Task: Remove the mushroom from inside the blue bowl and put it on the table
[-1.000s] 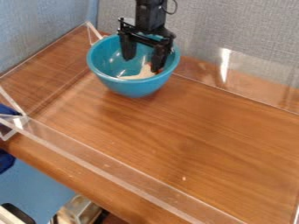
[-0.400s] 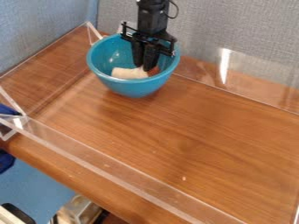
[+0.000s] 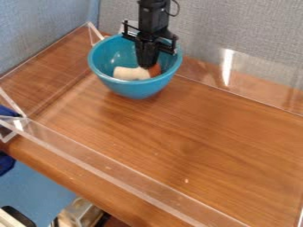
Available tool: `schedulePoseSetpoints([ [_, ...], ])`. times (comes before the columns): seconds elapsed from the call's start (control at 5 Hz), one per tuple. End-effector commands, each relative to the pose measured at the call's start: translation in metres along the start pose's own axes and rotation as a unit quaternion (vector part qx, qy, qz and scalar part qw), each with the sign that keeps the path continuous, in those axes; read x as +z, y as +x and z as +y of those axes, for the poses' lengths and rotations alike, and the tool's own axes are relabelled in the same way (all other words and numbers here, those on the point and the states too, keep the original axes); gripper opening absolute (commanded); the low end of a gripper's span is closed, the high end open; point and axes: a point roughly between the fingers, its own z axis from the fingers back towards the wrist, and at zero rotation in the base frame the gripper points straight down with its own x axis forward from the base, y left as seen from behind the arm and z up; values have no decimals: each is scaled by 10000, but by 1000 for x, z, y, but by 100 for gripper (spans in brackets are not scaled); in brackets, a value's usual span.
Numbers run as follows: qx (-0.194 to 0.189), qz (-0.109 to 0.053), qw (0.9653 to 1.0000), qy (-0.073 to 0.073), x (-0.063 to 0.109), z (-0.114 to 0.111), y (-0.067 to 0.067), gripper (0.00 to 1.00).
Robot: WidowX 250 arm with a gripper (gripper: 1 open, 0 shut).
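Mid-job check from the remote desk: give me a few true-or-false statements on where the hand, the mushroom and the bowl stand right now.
1. The hand is down inside the blue bowl. True.
2. The mushroom already lies on the table. False: it is in the bowl, cream stem showing, an orange bit at the fingertips.
3. The hand stands wide open. False: its fingers are drawn together at the mushroom's orange cap end.
4. The bowl sits near the back wall of the table. True.
5. The bowl is tipped on its side. False: it stands upright.
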Motion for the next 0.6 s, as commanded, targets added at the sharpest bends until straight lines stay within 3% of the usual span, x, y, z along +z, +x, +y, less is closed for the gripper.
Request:
schedulePoseSetpoints([
  [0.0, 83, -347, 9993, 60, 21, 10, 8, 0],
  [0.4, 78, -369, 9993, 50, 20, 15, 11, 0],
])
